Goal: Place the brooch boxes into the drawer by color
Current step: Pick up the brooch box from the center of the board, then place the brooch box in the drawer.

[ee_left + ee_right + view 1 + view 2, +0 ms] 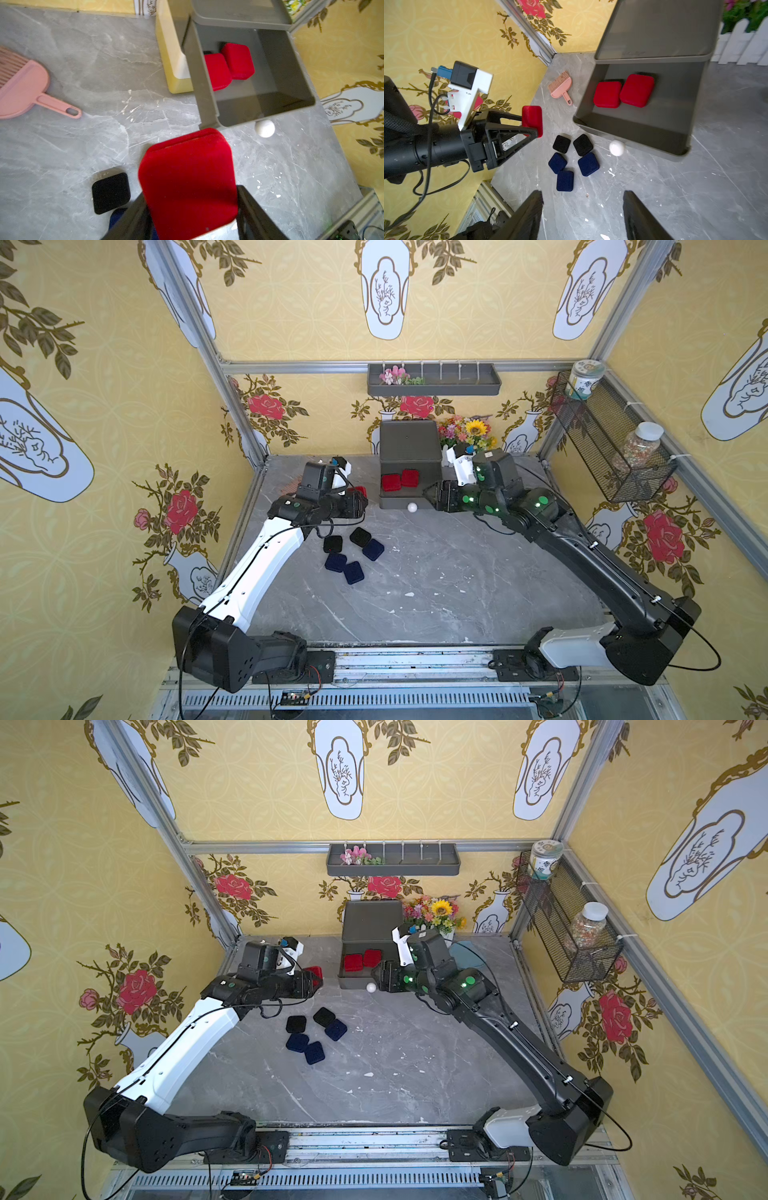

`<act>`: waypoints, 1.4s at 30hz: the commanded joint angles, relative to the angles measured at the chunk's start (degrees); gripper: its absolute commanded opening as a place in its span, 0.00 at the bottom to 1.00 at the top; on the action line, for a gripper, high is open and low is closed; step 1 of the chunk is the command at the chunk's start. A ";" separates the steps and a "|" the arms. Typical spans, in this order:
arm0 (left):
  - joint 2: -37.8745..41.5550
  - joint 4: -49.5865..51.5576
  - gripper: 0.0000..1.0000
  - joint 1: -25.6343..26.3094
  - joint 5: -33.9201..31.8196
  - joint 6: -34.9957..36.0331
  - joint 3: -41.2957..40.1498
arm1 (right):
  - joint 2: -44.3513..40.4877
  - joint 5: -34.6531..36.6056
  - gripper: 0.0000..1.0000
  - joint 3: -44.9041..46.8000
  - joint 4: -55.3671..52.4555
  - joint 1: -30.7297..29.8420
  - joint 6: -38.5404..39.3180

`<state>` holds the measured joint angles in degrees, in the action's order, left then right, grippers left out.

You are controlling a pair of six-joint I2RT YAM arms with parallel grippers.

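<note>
One red brooch box [187, 182] is clamped between the left fingers [251, 209], held above the desk [654, 197] near the open dark grey drawer [633, 133]. In the drawer two red boxes [607, 94] lie side by side. Two black boxes [561, 144] and three navy boxes [588, 164] cluster on the desk. The right fingers [639, 220] stand spread wide and empty by the drawer's front, possibly touching it.

Drawer chest [410, 439] at table's back edge, grey, white, olive-yellow tiers. Dark grey top drawer [643, 126] pulled out, white knob [617, 147] at front. Two red boxes [607, 94] flat inside, side by side, touching. Third red box [189, 182] off table, clamped in left gripper [529, 125]. Two black boxes [561, 144], three navy boxes [588, 164] flat on table, clustered before drawer, lids shut
</note>
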<state>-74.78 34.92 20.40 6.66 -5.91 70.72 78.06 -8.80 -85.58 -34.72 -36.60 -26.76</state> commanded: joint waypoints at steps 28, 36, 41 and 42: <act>9.91 -9.16 0.61 8.75 8.71 8.80 -6.08 | 14.40 -1.40 0.56 -11.53 4.00 -10.01 -2.09; 10.10 -9.22 0.61 8.81 9.13 8.90 -6.07 | 14.17 -2.64 0.15 -10.65 5.18 -9.99 -2.48; 10.58 -9.65 0.64 8.95 9.43 8.86 -6.37 | 13.45 -2.79 0.07 -9.46 6.54 -9.89 -2.77; 10.66 -9.82 0.66 8.88 9.35 8.76 -6.46 | 13.28 -2.56 0.06 -9.28 6.76 -9.85 -2.78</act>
<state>-64.47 27.88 29.21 15.35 2.55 64.71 91.81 -12.60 -95.31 -31.24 -46.39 -28.21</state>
